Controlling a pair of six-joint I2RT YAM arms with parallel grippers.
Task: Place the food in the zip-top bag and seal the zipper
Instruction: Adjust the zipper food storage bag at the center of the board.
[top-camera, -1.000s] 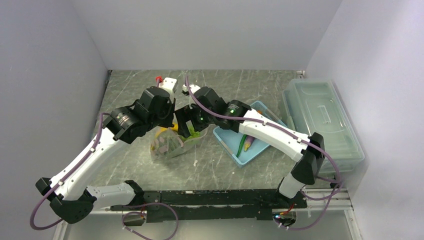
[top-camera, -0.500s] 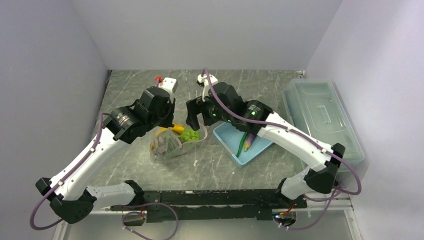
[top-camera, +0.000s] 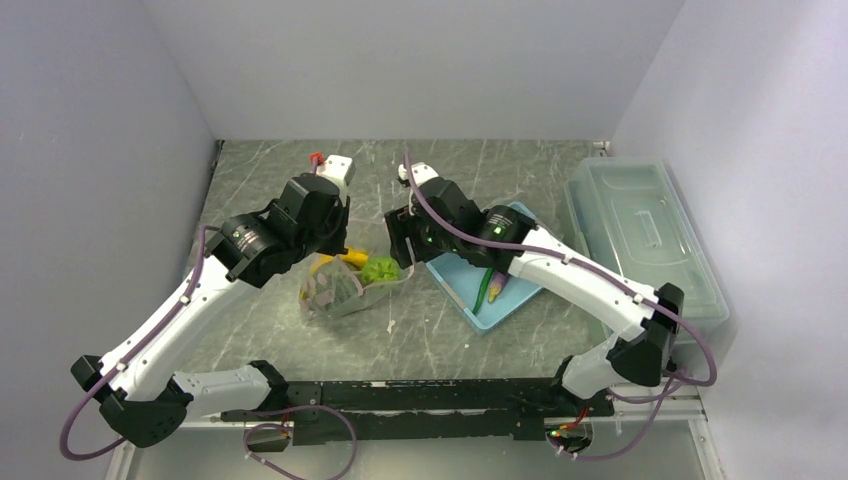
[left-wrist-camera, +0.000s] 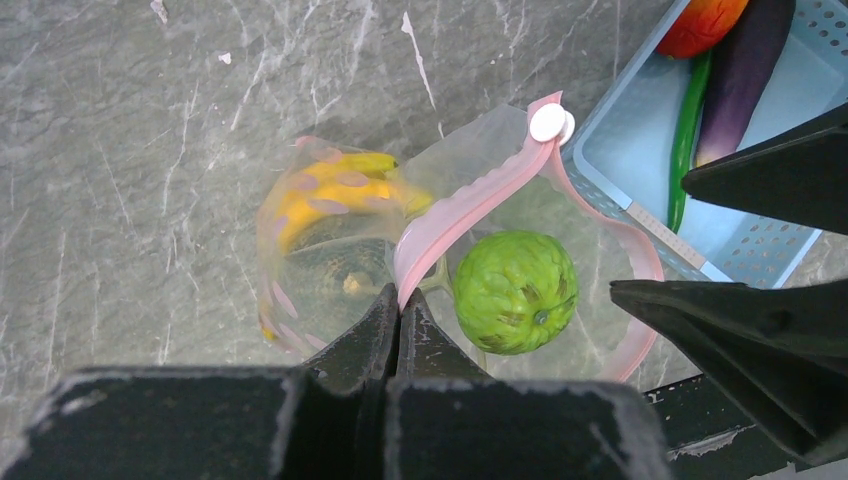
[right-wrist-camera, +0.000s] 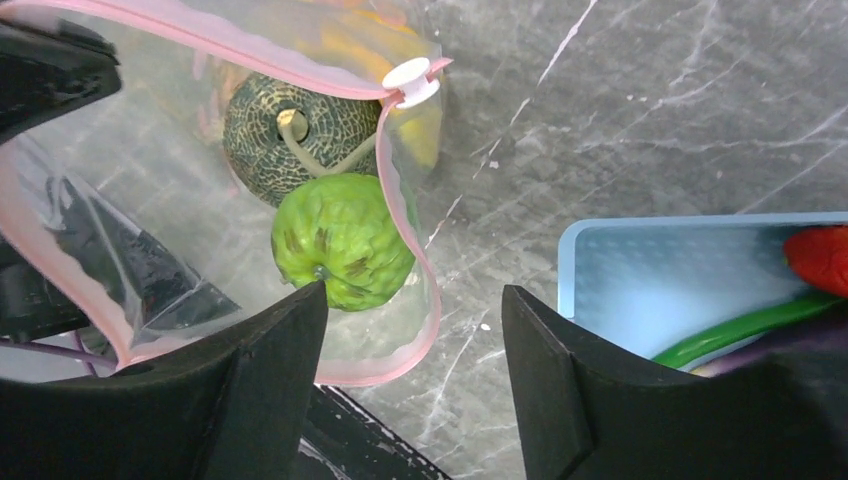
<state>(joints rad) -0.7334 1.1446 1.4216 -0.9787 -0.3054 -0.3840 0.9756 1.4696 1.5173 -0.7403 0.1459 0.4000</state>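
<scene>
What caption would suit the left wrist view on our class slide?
Left gripper pinches the clear bag's pink zipper; a green vegetable sits in the open mouth, banana deeper inside.

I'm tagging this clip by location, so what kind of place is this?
Probably a robot test booth, not a kitchen: two robot arms bolted to a marble-look table, plain white walls around it, and toy food in a clear bag and blue basket.
</scene>
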